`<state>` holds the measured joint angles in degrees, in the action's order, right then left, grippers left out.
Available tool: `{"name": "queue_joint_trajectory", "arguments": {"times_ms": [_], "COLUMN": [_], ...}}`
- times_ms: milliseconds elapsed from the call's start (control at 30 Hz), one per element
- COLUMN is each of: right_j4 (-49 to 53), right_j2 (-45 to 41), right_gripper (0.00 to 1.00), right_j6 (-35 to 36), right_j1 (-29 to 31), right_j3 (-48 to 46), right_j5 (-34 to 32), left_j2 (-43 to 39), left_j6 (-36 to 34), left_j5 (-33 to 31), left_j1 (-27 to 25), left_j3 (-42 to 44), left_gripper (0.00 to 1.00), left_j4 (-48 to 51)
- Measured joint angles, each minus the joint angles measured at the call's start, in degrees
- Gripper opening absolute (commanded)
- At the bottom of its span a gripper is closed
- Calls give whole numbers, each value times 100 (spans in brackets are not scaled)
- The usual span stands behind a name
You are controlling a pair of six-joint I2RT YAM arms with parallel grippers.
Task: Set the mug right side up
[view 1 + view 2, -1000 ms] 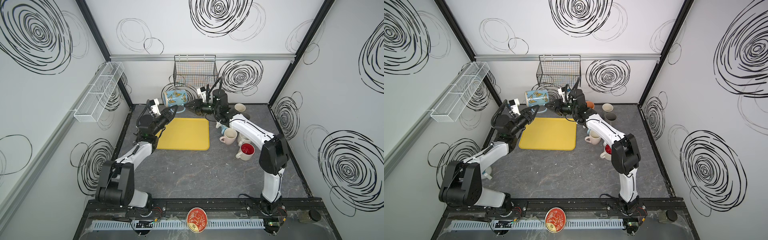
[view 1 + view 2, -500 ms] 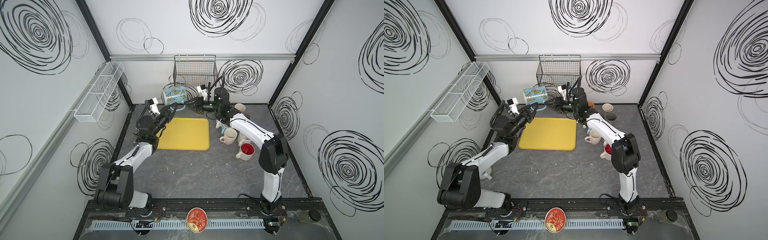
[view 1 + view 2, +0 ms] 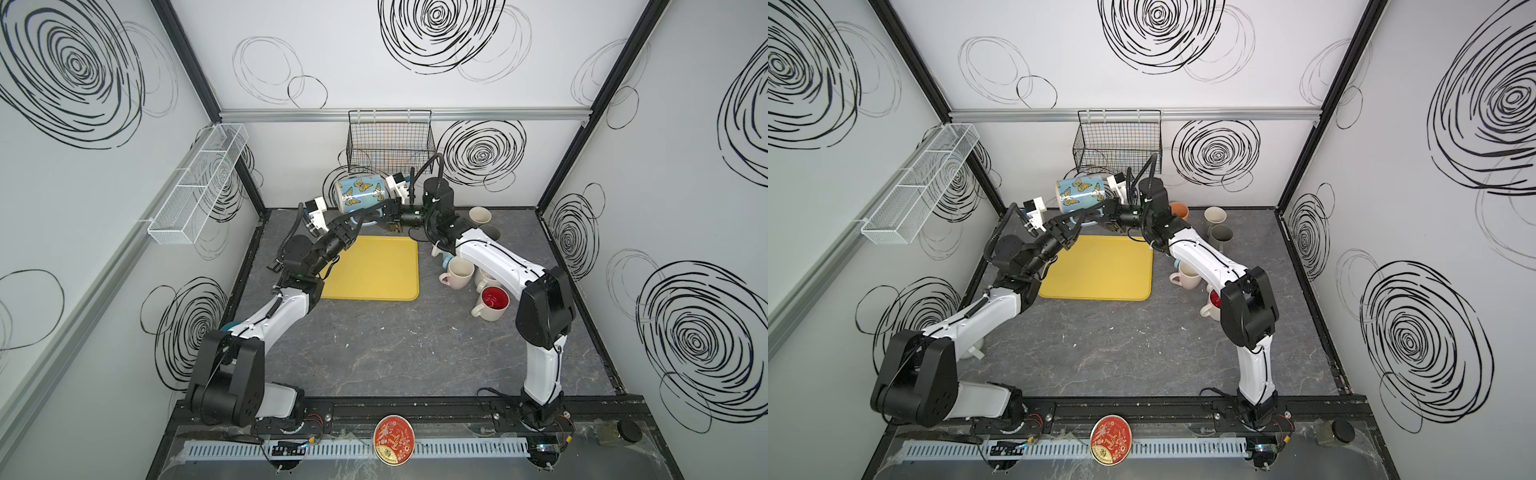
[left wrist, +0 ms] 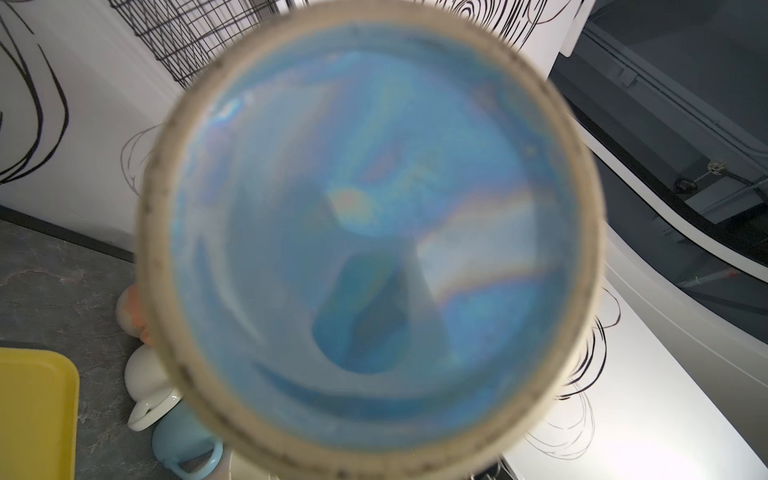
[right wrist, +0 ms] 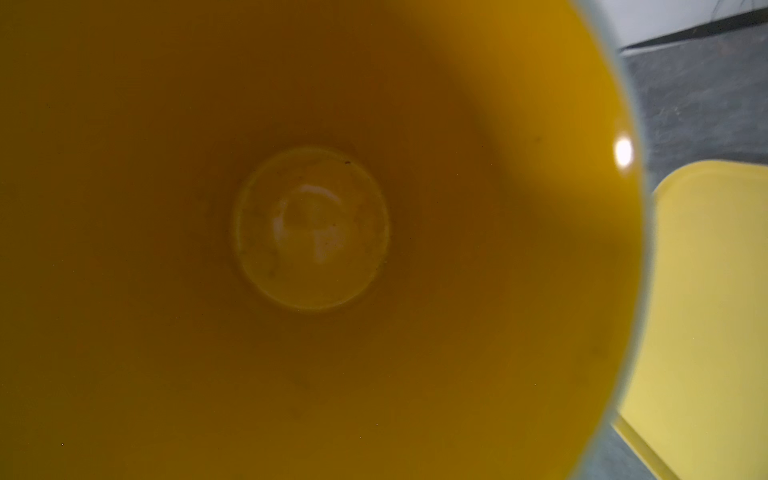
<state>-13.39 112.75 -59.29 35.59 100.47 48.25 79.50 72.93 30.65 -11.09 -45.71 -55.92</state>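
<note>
The mug (image 3: 360,194) is light blue with orange butterflies and hangs on its side in the air above the back edge of the yellow tray (image 3: 374,266); both top views show it (image 3: 1080,192). Its base (image 4: 365,232) faces the left wrist camera, and its yellow inside (image 5: 311,228) fills the right wrist view. My left gripper (image 3: 360,216) is shut on the mug's pale blue handle, underneath the mug. My right gripper (image 3: 387,207) meets the mug at its handle too and is still partly open. The mug hides the jaws in both wrist views.
Several other mugs stand to the right of the tray, among them a cream one (image 3: 459,270) and one with a red inside (image 3: 492,303). A black wire basket (image 3: 390,145) hangs on the back wall just above the mug. A white wire shelf (image 3: 199,183) is on the left wall.
The mug has shifted a little to the right and tilted while staying between both grippers. The right gripper has closed in at the mug's handle.
</note>
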Motion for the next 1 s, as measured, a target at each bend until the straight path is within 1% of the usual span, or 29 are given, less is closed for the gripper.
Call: {"name": "queue_joint_trajectory", "arguments": {"times_ms": [67,167,200,267,367,433,500,567,800,867,933,967,1000], "right_j4": [-68,-74,-50,-57,-61,-66,-74,-101,-144,-164,-181,-184,-192], "right_j2": [-39,-118,-142,-166,-264,-343,-404,-424,-424,-424,-424,-424,-424], "right_gripper": [19,37,40,42,41,39,33,29,19,14,6,3,4], "right_j6": [-9,-31,-13,-17,-24,-22,-22,-28,17,15,15,15,15], "right_j1": [13,46,50,33,-7,-35,-48,-48,-33,-11,-9,-9,-9], "right_j3": [-125,-299,-352,-413,-503,-568,-599,-599,-599,-599,-599,-601,-605], "right_j5": [17,7,-15,-44,-96,-125,-138,-138,-101,-79,-59,-52,-50], "left_j2": [-94,-240,-286,-354,-422,-446,-472,-483,-505,-505,-505,-505,-507], "left_j6": [-2,-31,-50,-98,-125,-142,-157,-162,-61,-42,-31,-26,-24], "left_j5": [-22,-57,-70,-94,-129,-138,-136,-138,-142,-140,-140,-140,-140], "left_j1": [-4,-4,-4,-4,0,0,0,-2,-15,-17,-26,-26,-26], "left_j3": [87,223,249,291,319,319,321,319,319,319,321,319,319], "left_gripper": [0,0,0,0,0,0,0,0,0,0,0,0,0], "left_j4": [90,240,275,315,367,382,409,428,481,479,479,479,479]}}
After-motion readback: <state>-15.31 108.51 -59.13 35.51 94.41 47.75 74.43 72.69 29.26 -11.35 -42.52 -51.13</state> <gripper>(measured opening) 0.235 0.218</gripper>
